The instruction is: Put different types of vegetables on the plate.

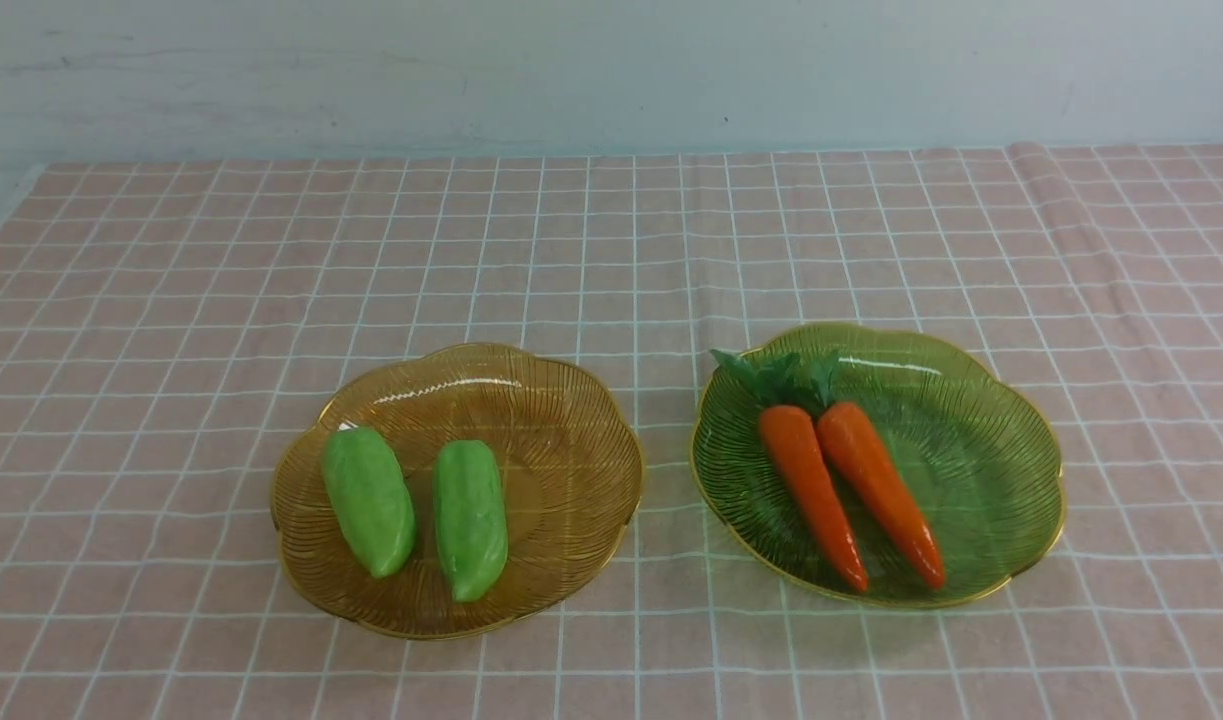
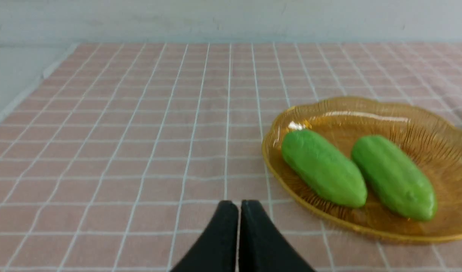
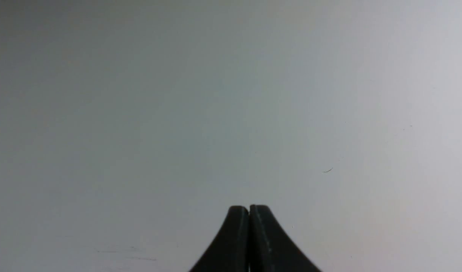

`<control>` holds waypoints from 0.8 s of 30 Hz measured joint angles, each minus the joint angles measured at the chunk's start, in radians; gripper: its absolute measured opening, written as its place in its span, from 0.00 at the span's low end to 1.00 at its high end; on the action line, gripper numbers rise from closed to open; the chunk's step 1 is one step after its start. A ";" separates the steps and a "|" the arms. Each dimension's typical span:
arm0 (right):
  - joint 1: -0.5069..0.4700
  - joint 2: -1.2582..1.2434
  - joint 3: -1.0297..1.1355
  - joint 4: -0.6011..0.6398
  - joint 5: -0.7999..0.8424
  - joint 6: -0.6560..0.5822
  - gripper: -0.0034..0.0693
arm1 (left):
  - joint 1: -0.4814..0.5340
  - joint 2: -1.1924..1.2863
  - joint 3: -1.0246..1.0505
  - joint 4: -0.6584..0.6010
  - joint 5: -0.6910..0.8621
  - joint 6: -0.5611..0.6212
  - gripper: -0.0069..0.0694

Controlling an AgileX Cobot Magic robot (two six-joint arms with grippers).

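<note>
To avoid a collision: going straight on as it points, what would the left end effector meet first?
Probably the wall behind the table; the left end effector points past the amber plate, though depth is unclear.

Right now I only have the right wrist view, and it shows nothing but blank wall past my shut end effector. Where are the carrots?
Observer: The left carrot and right carrot lie side by side in the green plate, on the robot's right.
Operator: And the gourds?
Observer: The left gourd and right gourd both lie in the amber plate, on the robot's left.
Operator: Is the other arm holding anything?
Observer: No. The left end effector is shut on nothing, apart from the amber plate.
</note>
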 joint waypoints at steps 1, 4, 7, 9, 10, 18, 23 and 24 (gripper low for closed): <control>0.000 0.000 0.000 0.000 0.000 0.000 0.03 | 0.000 0.000 0.036 0.005 -0.005 0.009 0.09; 0.000 0.000 0.000 0.000 0.000 0.000 0.03 | -0.002 -0.001 0.117 0.019 -0.008 0.036 0.09; 0.000 0.000 0.001 0.000 0.000 0.000 0.03 | -0.002 -0.001 0.149 0.019 -0.048 0.059 0.09; 0.000 0.000 0.002 0.000 0.000 0.000 0.03 | -0.002 -0.001 0.153 0.016 -0.078 0.061 0.09; 0.000 0.000 0.002 0.000 0.000 0.000 0.03 | -0.002 -0.002 0.154 0.016 -0.085 0.061 0.09; -0.003 0.000 0.002 0.000 0.000 -0.003 0.03 | -0.002 -0.002 0.156 0.016 -0.086 0.063 0.09; -0.003 0.000 0.002 0.000 0.000 -0.004 0.03 | -0.002 -0.002 0.156 0.016 -0.086 0.065 0.09; -0.003 0.000 0.002 0.000 0.000 -0.004 0.03 | -0.002 -0.002 0.156 0.016 -0.086 0.065 0.09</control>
